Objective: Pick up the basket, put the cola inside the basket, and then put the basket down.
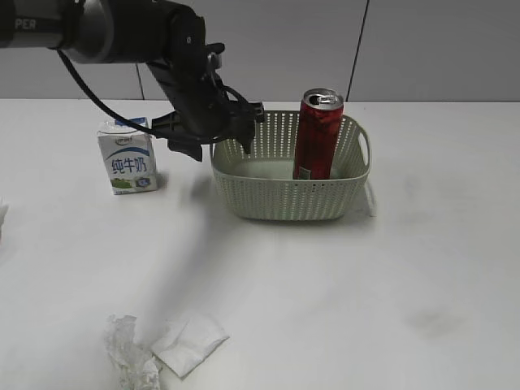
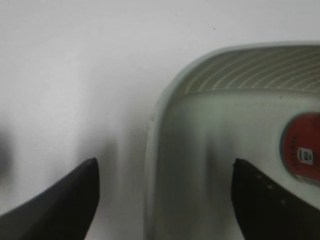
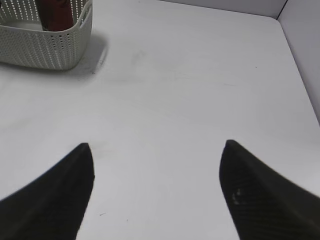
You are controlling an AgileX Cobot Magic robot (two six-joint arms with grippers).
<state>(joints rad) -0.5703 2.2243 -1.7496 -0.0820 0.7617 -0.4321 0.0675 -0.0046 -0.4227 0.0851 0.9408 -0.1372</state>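
Note:
The pale green basket point(image 1: 284, 195) stands on the white table. The red cola can point(image 1: 317, 138) stands upright inside it, towards the right. My left gripper point(image 1: 223, 148) is open. It hangs over the basket's left wall, with one finger outside the rim and one inside. In the left wrist view the gripper point(image 2: 165, 162) straddles the basket rim point(image 2: 160, 110) without closing on it, and the cola point(image 2: 302, 150) shows at the right edge. My right gripper point(image 3: 157, 145) is open and empty over bare table, far from the basket point(image 3: 45, 45) and cola point(image 3: 55, 12).
A white-and-blue milk carton point(image 1: 127, 158) stands left of the basket, close to my left arm. Crumpled white tissue point(image 1: 162, 345) lies near the table's front edge. A grey wall runs behind the table.

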